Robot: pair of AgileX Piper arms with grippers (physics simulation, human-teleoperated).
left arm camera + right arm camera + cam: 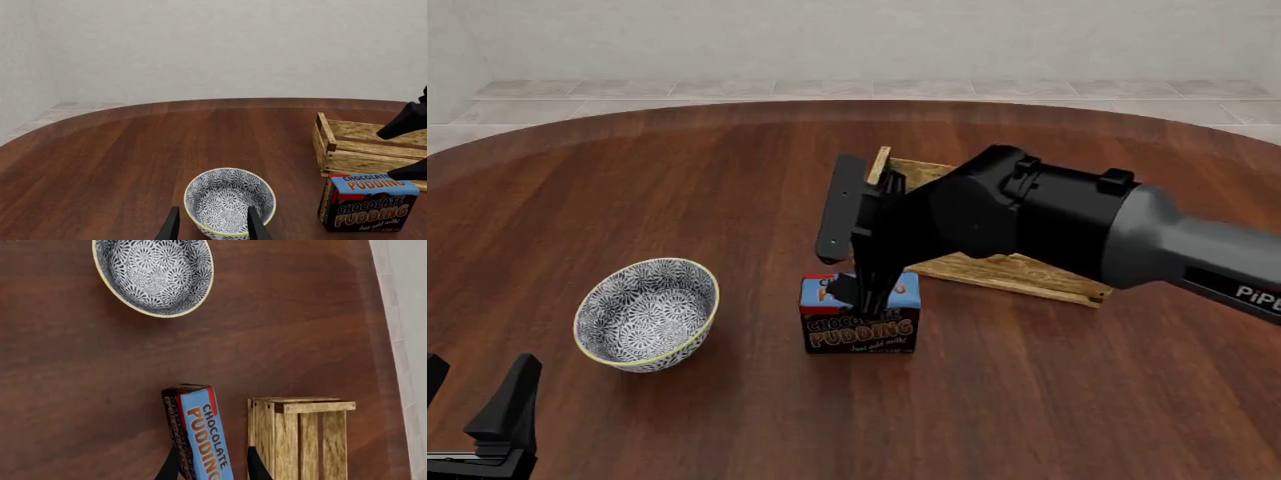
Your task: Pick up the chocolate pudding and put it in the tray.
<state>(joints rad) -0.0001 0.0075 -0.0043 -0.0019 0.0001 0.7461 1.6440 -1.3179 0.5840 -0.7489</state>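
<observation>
The chocolate pudding is a small carton with a blue top and a dark brown front, standing upright on the table just in front of the tray, a light wooden slat crate. My right gripper reaches down over the carton. In the right wrist view the carton's blue top lies between the open fingers, with a gap on the tray side. My left gripper hangs open near the front left edge, aimed at the bowl, with nothing between its fingers.
A blue-white patterned bowl sits left of the carton, tipped on its side. The right arm's grey and black body hangs over the tray. The dark wooden table curves away at the back.
</observation>
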